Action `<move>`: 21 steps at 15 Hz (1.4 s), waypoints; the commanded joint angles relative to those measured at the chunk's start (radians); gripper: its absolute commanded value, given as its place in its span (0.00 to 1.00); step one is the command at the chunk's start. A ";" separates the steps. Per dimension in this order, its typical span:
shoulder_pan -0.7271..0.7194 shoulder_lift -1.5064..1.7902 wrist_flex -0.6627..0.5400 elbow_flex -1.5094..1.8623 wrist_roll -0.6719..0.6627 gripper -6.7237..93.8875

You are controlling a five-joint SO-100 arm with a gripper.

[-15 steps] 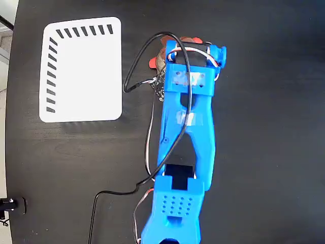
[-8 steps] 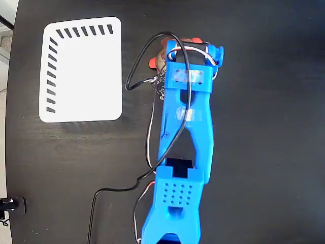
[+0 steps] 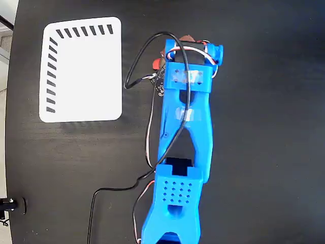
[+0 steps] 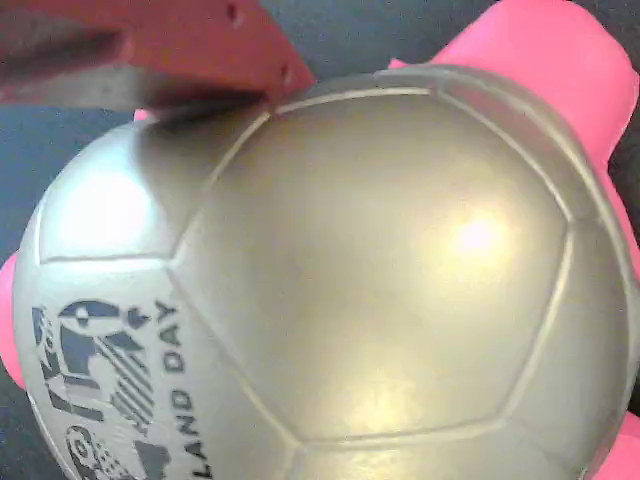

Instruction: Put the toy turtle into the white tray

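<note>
The toy turtle lies at the top middle of the fixed view, almost wholly under my blue gripper; only a red flipper and a bit of its head stick out. In the wrist view its silver-gold shell fills the frame, with pink-looking limbs at the edges. One of the fingers presses on the shell's upper left; the other finger is hidden. The gripper looks shut on the turtle. The white tray, with black slots along its top and left edges, lies to the left, apart from the arm.
My blue arm runs from the bottom centre up to the turtle. A black cable loops off the wrist toward the tray's right edge. The black table ends at the left edge of the fixed view.
The arm has shifted slightly up and left. Less of the turtle's red flipper and head shows now, and the flipper has moved a little to the right under the gripper.
</note>
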 commanded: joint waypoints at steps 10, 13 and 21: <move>-0.095 0.769 0.031 0.403 0.152 0.07; -0.247 0.884 0.031 0.492 0.301 0.07; -0.552 0.568 0.031 0.183 0.621 0.07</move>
